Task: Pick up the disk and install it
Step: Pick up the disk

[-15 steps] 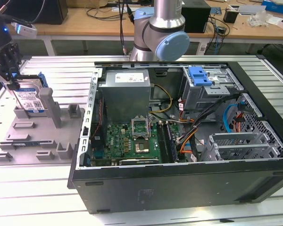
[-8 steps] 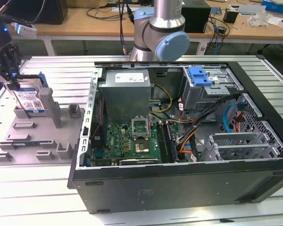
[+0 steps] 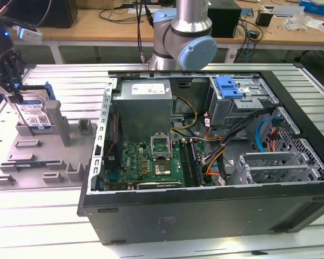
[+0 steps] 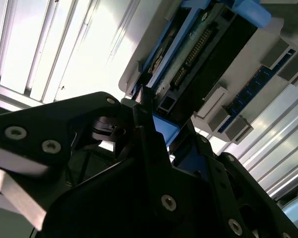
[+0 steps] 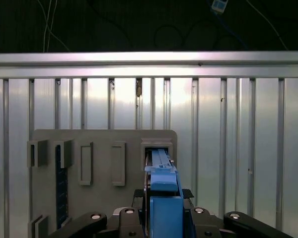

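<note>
Slatted aluminium surface (image 3: 48,226) carries a grey slotted holder (image 3: 38,162) and, close beside the holder toward the exterior view's right, an open computer case (image 3: 205,216). The disk (image 3: 35,110) stands upright in a slot of the holder, not yet lifted out. The gripper (image 3: 12,81) looks clamped on the disk's upper edge, with the blue carrier between its jaws in both wrist views. Installation is not yet done. The case holds a motherboard (image 3: 151,159), a power supply (image 3: 143,100) and a metal drive cage (image 3: 243,105) topped by a blue latch (image 3: 227,86).
</note>
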Available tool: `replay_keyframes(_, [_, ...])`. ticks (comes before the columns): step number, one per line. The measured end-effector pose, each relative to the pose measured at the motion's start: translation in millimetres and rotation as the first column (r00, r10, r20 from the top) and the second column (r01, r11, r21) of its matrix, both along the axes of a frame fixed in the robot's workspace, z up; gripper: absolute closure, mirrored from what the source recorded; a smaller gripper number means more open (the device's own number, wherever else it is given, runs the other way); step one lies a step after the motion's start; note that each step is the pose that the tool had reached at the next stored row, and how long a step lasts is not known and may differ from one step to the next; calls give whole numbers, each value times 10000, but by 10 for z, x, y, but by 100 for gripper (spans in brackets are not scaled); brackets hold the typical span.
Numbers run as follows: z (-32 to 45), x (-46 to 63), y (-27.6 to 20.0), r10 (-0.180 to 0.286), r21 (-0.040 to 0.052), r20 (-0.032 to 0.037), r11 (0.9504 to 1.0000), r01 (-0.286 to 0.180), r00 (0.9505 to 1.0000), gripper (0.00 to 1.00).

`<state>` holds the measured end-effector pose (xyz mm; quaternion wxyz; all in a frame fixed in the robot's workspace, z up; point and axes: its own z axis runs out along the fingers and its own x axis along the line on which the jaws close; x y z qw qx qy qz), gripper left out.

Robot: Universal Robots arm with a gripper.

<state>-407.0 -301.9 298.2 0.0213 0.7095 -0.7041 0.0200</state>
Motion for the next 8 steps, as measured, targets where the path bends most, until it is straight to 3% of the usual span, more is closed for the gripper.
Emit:
replay_keyframes(2, [0, 0, 0, 2, 0, 0, 10000, -2, 10000, 63])
replay_keyframes(4, [66, 0, 0, 2, 55, 1, 10000, -2, 10000, 63])
replay_keyframes(8, [103, 0, 0, 2, 68, 1, 10000, -2, 10000, 63])
